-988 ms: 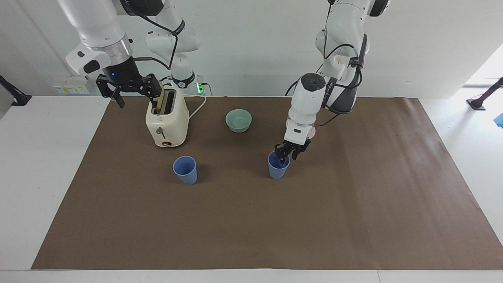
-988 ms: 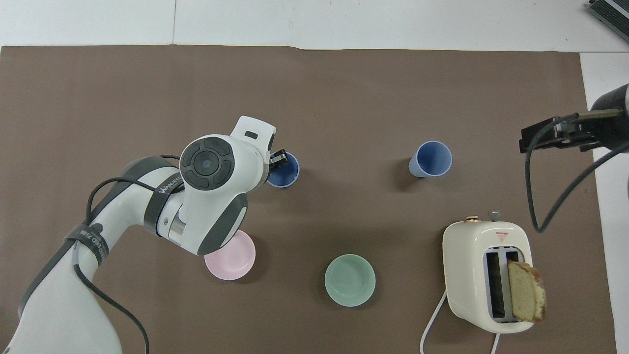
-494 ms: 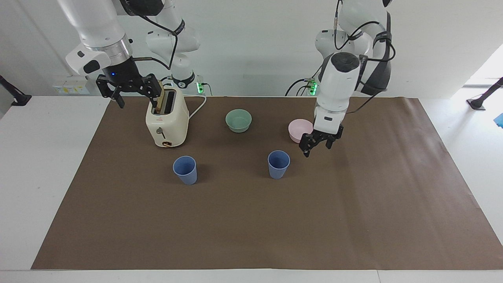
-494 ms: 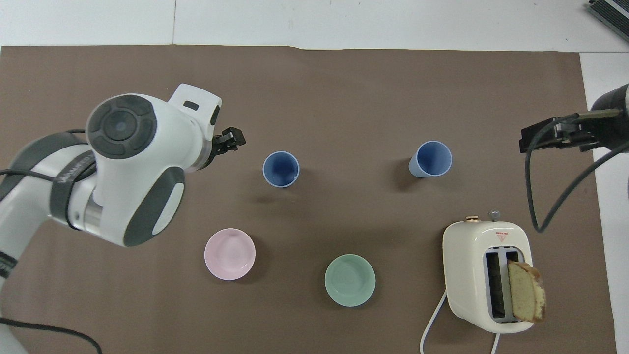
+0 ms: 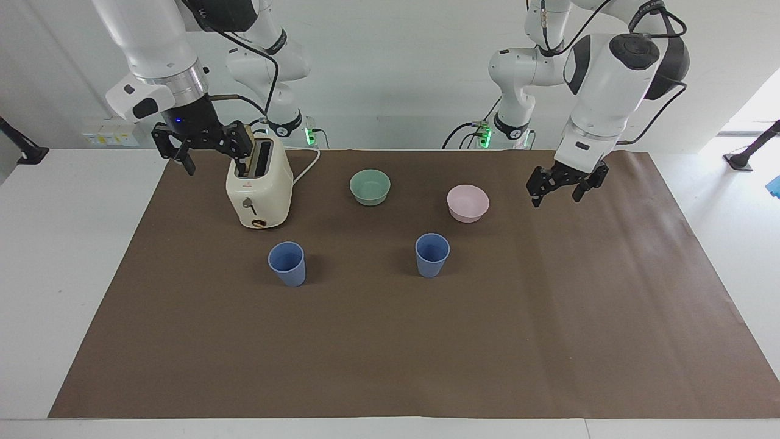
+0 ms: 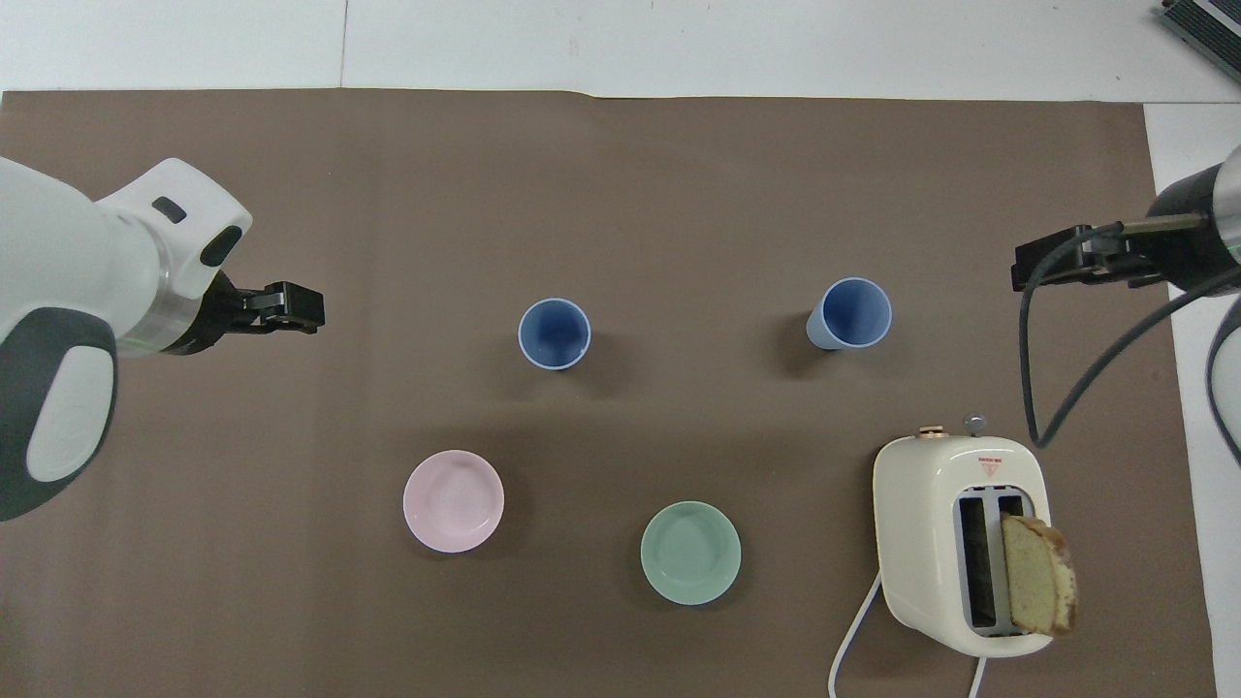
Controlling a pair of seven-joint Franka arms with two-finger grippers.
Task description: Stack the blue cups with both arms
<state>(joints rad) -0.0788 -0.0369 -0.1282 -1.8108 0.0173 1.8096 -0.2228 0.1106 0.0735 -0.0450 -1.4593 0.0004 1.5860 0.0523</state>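
Two blue cups are sitting upright on the brown mat [image 5: 390,341], well apart and not stacked. Going by the overhead view as a clock with the mat's middle as the centre: the first blue cup [image 5: 432,254] [image 6: 554,333] is sitting just off centre at about 10 o'clock, and the second blue cup [image 5: 287,263] [image 6: 851,313] is out at about 2 o'clock, toward the right arm's end of the table. Nothing is touching either one.

The left gripper [image 5: 565,188] [image 6: 291,310] is hanging in the air over bare mat at about 9 o'clock, at the left arm's end, with its fingers spread apart and nothing between them. The right gripper [image 5: 200,144] [image 6: 1062,264] is hovering at about 3 o'clock, over the mat's edge just beside the toaster, fingers also apart and empty.

The rest of the stuff is closer to the robots than the cups: the pink bowl [image 5: 467,203] [image 6: 453,501] is resting at about 7 o'clock, the mint-green bowl [image 5: 370,186] [image 6: 690,553] at about 6, and the cream toaster [image 5: 258,189] [image 6: 955,543] at about 4 to 5 o'clock, with a slice of bread [image 6: 1037,587] sticking up out of one slot.
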